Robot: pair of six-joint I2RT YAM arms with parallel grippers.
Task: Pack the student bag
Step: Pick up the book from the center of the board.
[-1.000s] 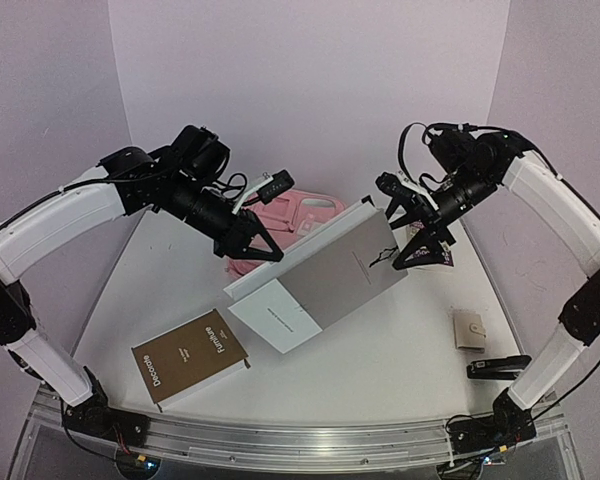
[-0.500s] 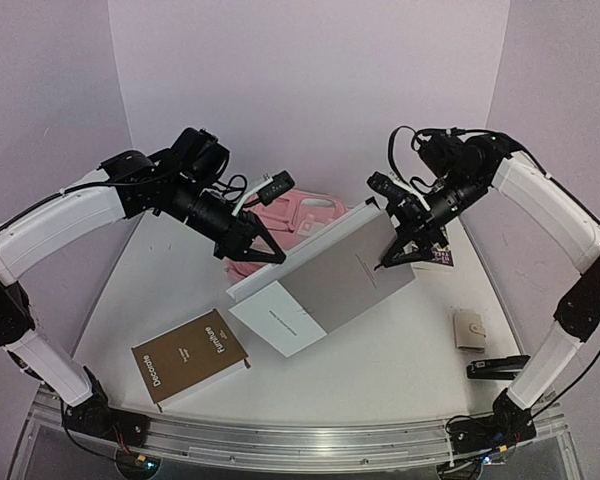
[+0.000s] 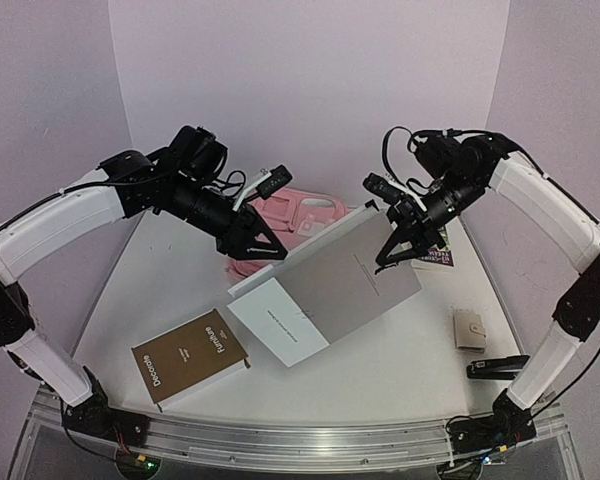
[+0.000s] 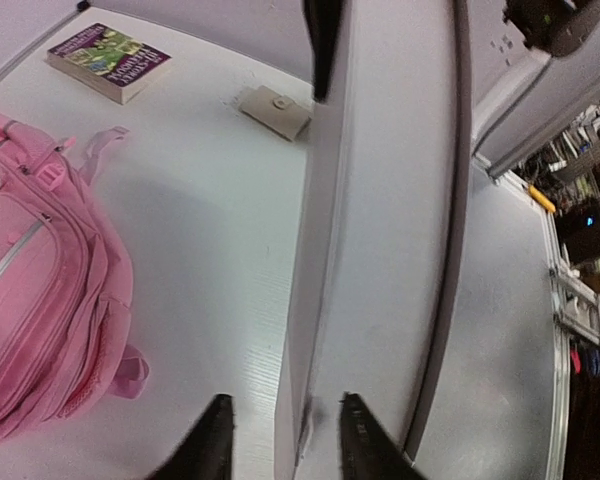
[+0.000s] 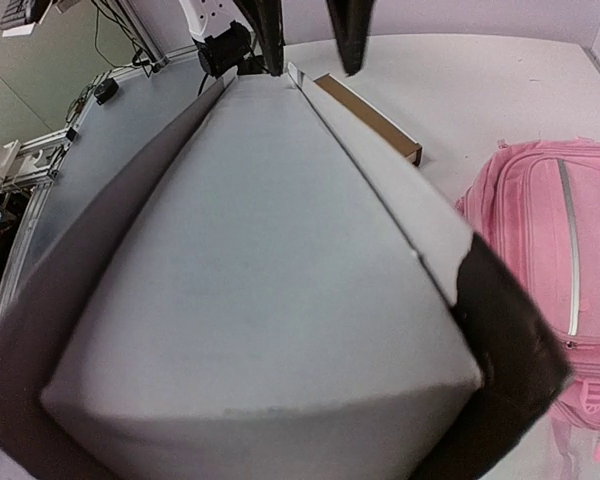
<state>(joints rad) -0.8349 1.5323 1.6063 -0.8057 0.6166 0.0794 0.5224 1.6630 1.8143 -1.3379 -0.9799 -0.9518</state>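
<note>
The pink student bag [image 3: 292, 214] lies at the back of the table, also in the left wrist view [image 4: 40, 300] and the right wrist view [image 5: 550, 240]. A large grey book [image 3: 345, 285] slants across the middle. My right gripper [image 3: 396, 256] is shut on its right end; in its wrist view the dark fingers [image 5: 510, 350] press both sides of the book [image 5: 260, 250]. My left gripper [image 3: 263, 250] is at the book's left end. Its jaws stand open, with the book's edge [image 4: 305, 380] loose between the fingers [image 4: 218, 440].
A white part of the cover lies at the grey book's near corner. A brown book [image 3: 190, 358] lies front left. A purple book [image 3: 442, 252], a beige wallet [image 3: 469, 328] and a black stapler [image 3: 498, 367] are on the right.
My right gripper has come in from open and closed on the grey book's right end. My left gripper has opened at the left end. The book's right end has dropped slightly.
</note>
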